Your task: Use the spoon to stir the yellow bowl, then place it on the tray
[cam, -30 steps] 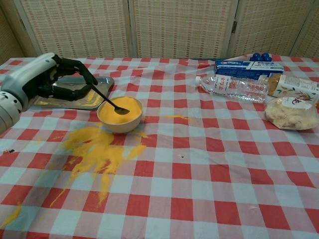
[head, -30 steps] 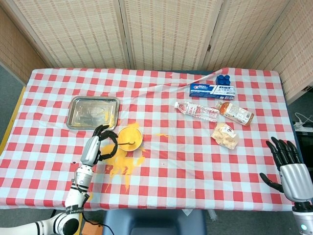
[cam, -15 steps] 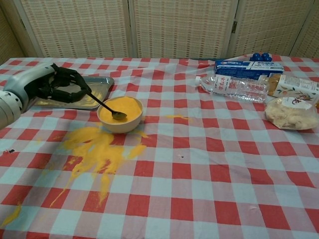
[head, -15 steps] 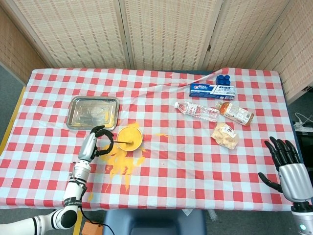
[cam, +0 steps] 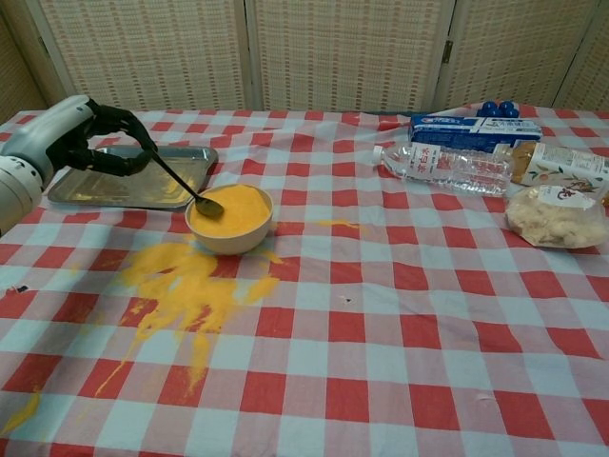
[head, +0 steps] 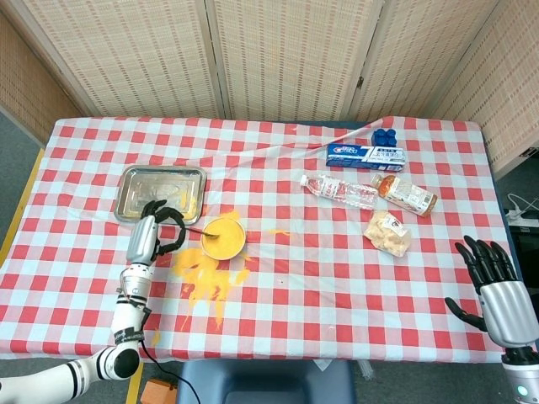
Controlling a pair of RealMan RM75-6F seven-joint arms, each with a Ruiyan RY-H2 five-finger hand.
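Observation:
The yellow bowl [cam: 229,218] [head: 224,238] of yellow powder stands on the checkered cloth, right of the metal tray [cam: 71,187] [head: 133,191]. My left hand [cam: 67,138] [head: 148,234] grips the handle of a dark spoon [cam: 181,182], whose tip rests at the bowl's left rim on the powder. The hand hovers over the tray's near edge, left of the bowl. My right hand [head: 495,282] hangs at the table's right front corner with fingers spread, holding nothing; the chest view does not show it.
Spilled yellow powder [cam: 186,286] covers the cloth in front of the bowl. At the back right lie a blue-white box [cam: 473,131], a water bottle [cam: 442,167], a drink bottle [cam: 561,164] and a snack bag [cam: 557,215].
My left hand has drawn back to the left toward the tray. The spoon's tip slid from the bowl's middle to its left rim. The right hand stayed still.

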